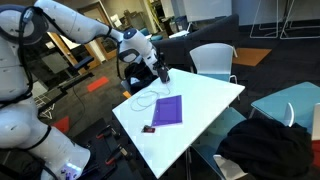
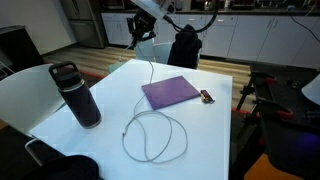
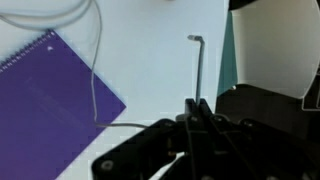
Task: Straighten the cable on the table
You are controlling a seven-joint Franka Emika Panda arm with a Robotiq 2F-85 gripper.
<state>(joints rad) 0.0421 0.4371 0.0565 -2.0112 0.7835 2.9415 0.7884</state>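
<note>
The cable (image 2: pixel 152 135) is a thin white cord on the white table (image 2: pixel 110 100). It curls in a loop near the front edge, then runs past the purple pad (image 2: pixel 170 92) toward the far edge. My gripper (image 2: pixel 150 45) is at that far edge, above the cord's far end. In the wrist view the fingers (image 3: pixel 200 108) are shut on the cable (image 3: pixel 96 70), and a short hooked end (image 3: pixel 197 60) sticks out beyond them. In an exterior view the gripper (image 1: pixel 163 72) is at the table's back corner, with the loop (image 1: pixel 140 101) beside the pad (image 1: pixel 167 110).
A dark bottle (image 2: pixel 80 95) stands on the table near the loop. A small brown object (image 2: pixel 206 97) lies next to the pad. A chair with a black jacket over it stands behind the far edge. A teal-topped table (image 1: pixel 290 100) and dark cloth (image 1: pixel 265 145) are beside the white table.
</note>
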